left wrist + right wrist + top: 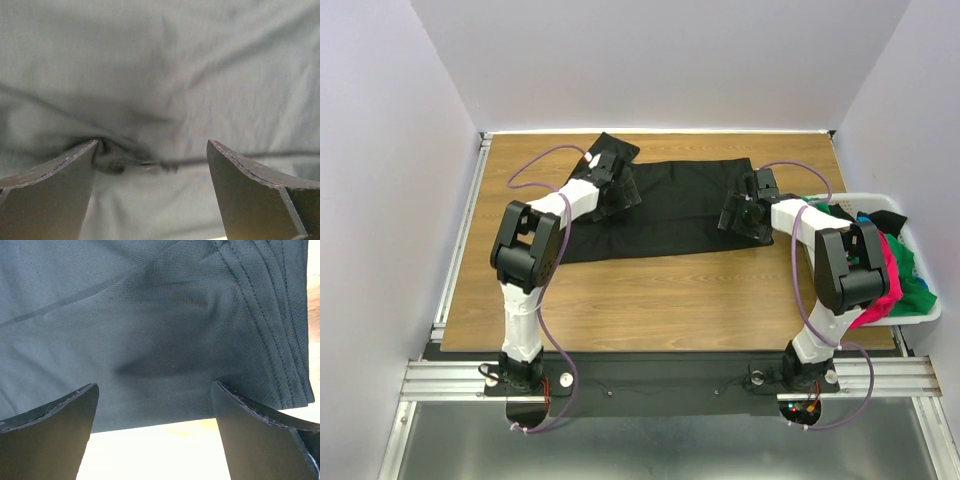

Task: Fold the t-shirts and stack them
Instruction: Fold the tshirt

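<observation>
A large black t-shirt (pixel 670 205) lies spread flat across the far middle of the wooden table. My left gripper (pixel 617 180) is low over its left part, jaws open, with wrinkled black cloth (pixel 160 90) filling its wrist view and a small bunched fold at the left fingertip (pixel 75 170). My right gripper (pixel 740 215) is open over the shirt's right edge, where the hem (pixel 270 330) and bare table (pixel 150 450) show between its fingers. Green (pixel 917 285), magenta-pink (pixel 888 285) and black (pixel 885 220) shirts are heaped in the white basket (pixel 920 318) at the right.
The white basket stands at the table's right edge, close behind my right arm. White walls enclose the table on three sides. Bare wood (pixel 660 295) lies between the black shirt and the arm bases. A metal rail (pixel 455 260) runs along the left edge.
</observation>
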Controlling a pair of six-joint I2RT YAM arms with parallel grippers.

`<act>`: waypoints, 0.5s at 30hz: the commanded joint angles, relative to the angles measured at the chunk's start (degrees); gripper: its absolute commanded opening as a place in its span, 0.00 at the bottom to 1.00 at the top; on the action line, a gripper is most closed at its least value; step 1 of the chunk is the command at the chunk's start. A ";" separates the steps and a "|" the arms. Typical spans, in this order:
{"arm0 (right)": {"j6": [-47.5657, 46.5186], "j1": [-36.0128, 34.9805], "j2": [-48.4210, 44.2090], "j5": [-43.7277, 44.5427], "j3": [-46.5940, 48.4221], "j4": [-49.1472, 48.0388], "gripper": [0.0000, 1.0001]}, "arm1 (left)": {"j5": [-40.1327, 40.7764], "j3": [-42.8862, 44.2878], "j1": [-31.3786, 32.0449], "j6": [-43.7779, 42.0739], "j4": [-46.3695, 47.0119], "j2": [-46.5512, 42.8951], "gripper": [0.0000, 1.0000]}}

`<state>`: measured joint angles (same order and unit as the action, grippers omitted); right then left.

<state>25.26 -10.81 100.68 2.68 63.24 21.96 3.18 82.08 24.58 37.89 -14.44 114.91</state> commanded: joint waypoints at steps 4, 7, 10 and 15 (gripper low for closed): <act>-0.65 0.17 -0.75 2.15 -1.54 -2.18 1.00 | 5.52 17.30 -1.81 -8.70 -4.81 6.11 0.99; -0.74 0.09 -1.36 2.95 -1.81 -2.18 1.00 | 6.66 20.13 -1.81 -11.60 -7.27 6.91 0.98; -0.82 0.17 -1.54 4.17 -1.28 -2.18 1.00 | 8.16 15.31 -1.81 -11.52 -6.40 3.93 0.98; -1.52 0.17 -0.93 4.62 0.82 -2.18 1.00 | 8.78 -0.67 -1.81 -7.57 -2.71 -8.19 0.98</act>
<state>25.10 -10.81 100.75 5.65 62.70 21.78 9.93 89.56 22.72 29.04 -17.58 117.51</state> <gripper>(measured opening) 0.998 0.985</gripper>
